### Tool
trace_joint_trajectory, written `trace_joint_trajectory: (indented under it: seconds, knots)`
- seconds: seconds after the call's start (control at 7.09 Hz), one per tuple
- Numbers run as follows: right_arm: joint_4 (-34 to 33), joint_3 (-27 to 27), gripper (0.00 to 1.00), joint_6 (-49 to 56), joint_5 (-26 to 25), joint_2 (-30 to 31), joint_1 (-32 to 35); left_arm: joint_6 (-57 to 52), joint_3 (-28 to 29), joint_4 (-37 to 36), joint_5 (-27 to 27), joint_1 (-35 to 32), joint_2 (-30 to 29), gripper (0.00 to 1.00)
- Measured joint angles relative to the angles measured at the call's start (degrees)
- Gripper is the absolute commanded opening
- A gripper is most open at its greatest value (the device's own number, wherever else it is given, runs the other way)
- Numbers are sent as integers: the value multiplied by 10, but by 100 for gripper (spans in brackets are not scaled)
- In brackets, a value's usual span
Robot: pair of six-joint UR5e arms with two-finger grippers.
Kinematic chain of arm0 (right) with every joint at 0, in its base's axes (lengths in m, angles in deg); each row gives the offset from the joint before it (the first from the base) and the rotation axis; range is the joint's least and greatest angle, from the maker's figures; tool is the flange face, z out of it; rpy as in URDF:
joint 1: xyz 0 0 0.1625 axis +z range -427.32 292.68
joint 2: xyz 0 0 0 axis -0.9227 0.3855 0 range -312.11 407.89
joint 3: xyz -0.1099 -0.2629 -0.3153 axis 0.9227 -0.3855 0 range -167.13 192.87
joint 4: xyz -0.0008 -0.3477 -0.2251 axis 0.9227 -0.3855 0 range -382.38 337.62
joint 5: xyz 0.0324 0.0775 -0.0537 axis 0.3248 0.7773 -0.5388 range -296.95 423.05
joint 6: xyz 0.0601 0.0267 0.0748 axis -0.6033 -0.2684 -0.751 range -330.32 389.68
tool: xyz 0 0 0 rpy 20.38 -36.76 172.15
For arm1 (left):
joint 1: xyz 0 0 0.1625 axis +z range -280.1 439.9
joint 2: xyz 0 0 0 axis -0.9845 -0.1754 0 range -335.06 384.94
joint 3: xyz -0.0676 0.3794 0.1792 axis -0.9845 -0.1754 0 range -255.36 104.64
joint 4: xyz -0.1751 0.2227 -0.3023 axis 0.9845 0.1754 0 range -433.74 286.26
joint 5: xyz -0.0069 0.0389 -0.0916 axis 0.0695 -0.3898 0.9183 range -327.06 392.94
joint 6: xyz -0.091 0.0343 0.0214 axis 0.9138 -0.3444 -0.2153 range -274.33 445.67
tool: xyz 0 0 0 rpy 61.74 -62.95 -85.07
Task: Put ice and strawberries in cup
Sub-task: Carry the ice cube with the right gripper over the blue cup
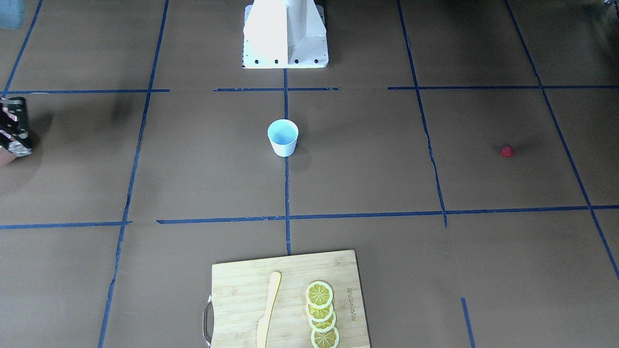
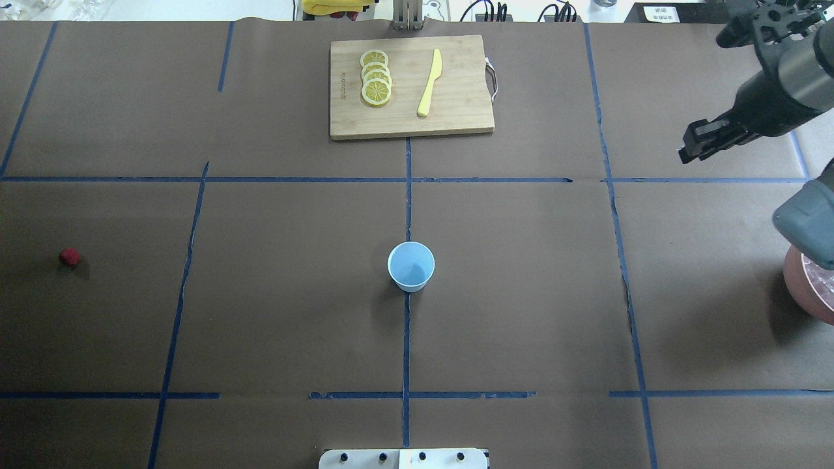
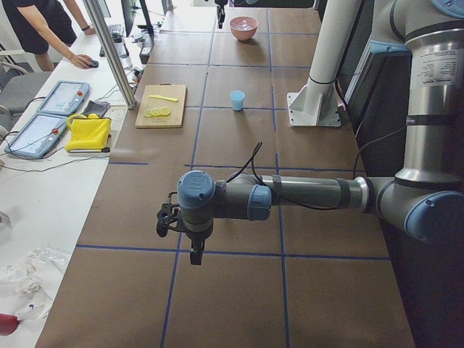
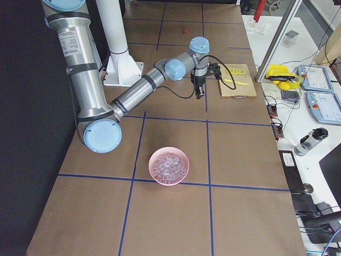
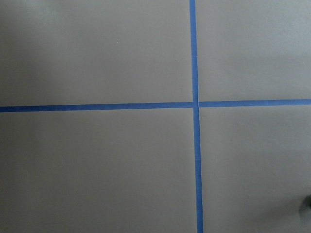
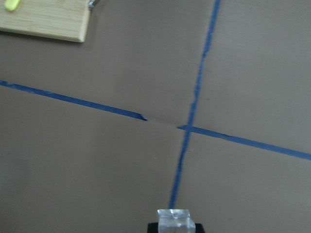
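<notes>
Lettering [image 1: 350, 303] on the cutting board [image 1: 237, 290] is too small to read, the right gripper [image 2: 692, 147] is clamped on one ice cube [image 6: 174, 219] above the table [image 2: 521, 293], whether the left gripper [image 3: 194, 255] is open cannot be told, and the cup [image 2: 411, 266] stands mid-table, the strawberry [image 2: 69, 256] far left.

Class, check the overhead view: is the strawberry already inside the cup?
No, the strawberry lies on the table far to the left of the cup, whose blue inside looks empty.
</notes>
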Motion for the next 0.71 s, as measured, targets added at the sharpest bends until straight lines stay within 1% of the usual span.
trace_joint_trajectory:
  seconds: [0.14,0.42,0.71]
  knots:
    - [-20,0,0,-76,-10,-52,-51,0,0,0,0,0,1,100]
    - [-38,-8,0,-198,-65,-135,-153,3,0,0,0,0,2,100]
    - [-40,-50,0,-260,-127,-202,-225,4,0,0,0,0,2,100]
